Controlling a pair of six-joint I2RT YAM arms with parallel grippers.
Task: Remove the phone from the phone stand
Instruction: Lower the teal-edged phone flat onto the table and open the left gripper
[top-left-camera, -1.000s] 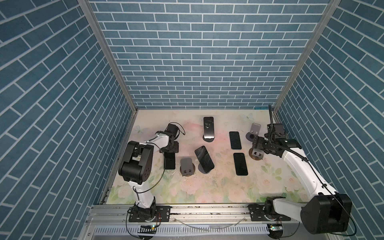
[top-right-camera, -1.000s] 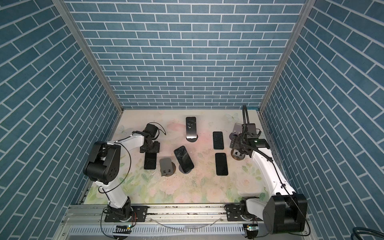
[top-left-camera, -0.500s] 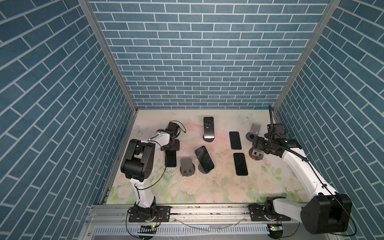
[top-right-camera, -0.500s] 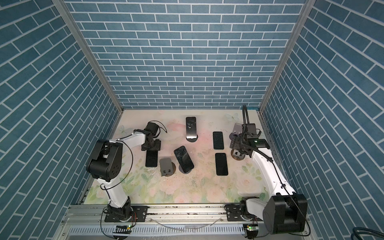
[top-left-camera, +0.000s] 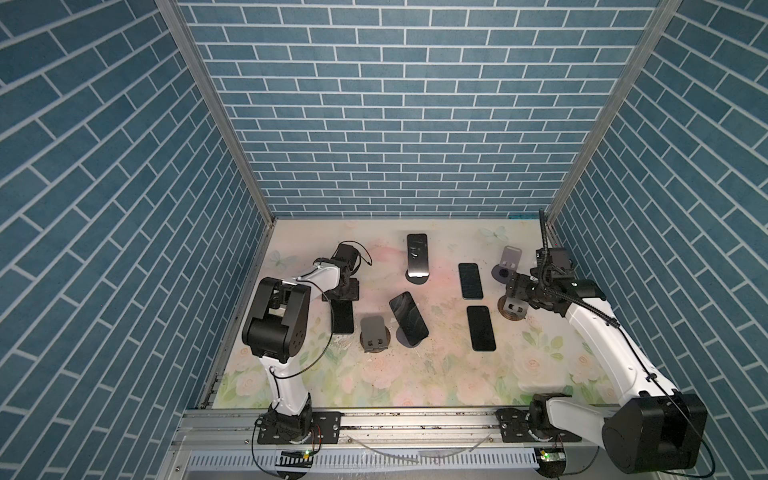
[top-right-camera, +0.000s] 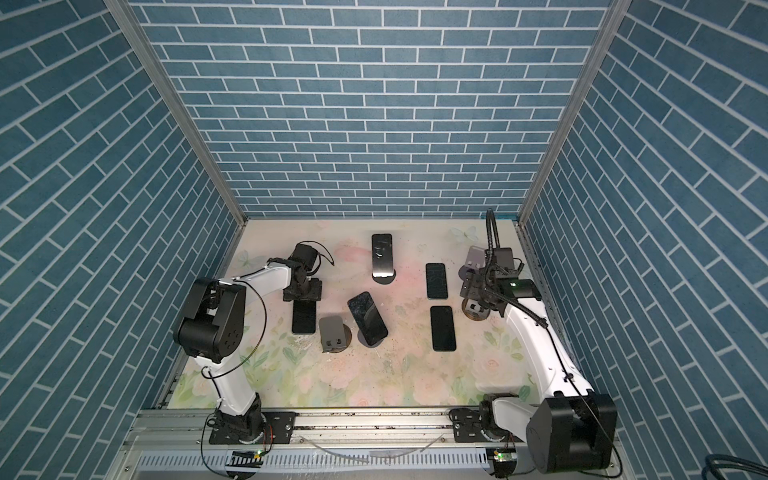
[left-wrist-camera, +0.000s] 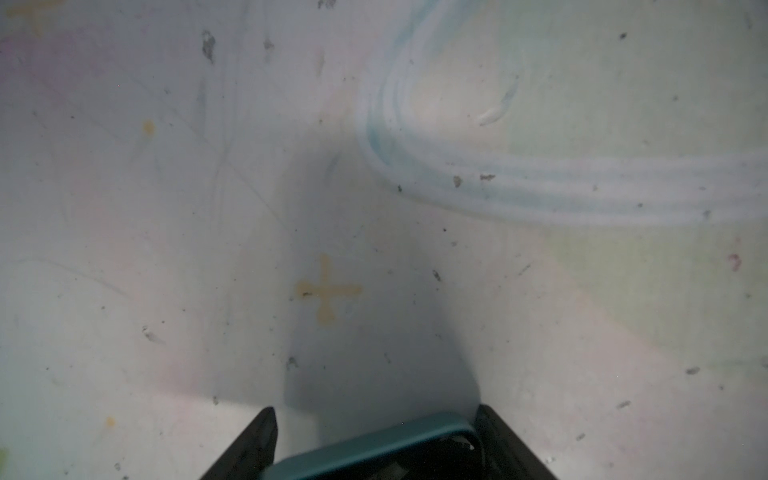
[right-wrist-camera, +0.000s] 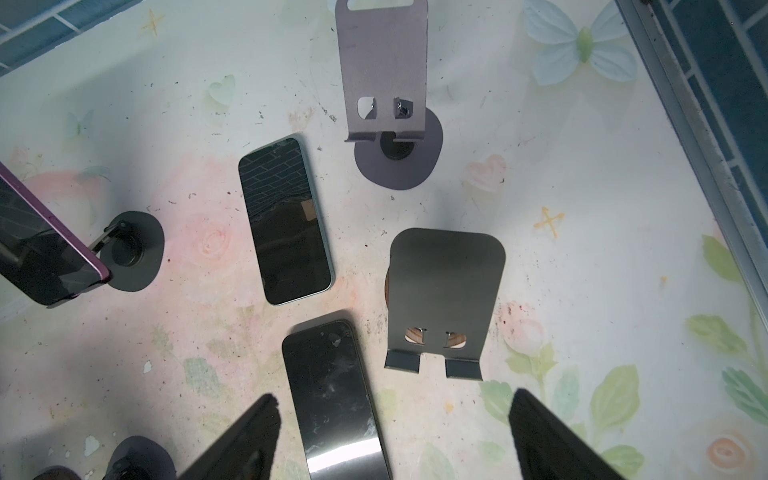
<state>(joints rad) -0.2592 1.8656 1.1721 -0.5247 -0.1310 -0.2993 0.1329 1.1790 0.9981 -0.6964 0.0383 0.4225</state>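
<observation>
Five phones; five phone stands.

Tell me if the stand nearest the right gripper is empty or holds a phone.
Empty: the phone stand shows a bare back plate and nothing resting on its two lips.

Blue brick-pattern walls fill the upper half and both sides in both top views, joined by slanting aluminium corner posts. The floral table mat lies at lower centre, scattered with dark specks. Along the bottom edge run a metal rail and a slotted cable duct. The wrist views show a printed blue butterfly and a yellow cross mark on the mat.
</observation>
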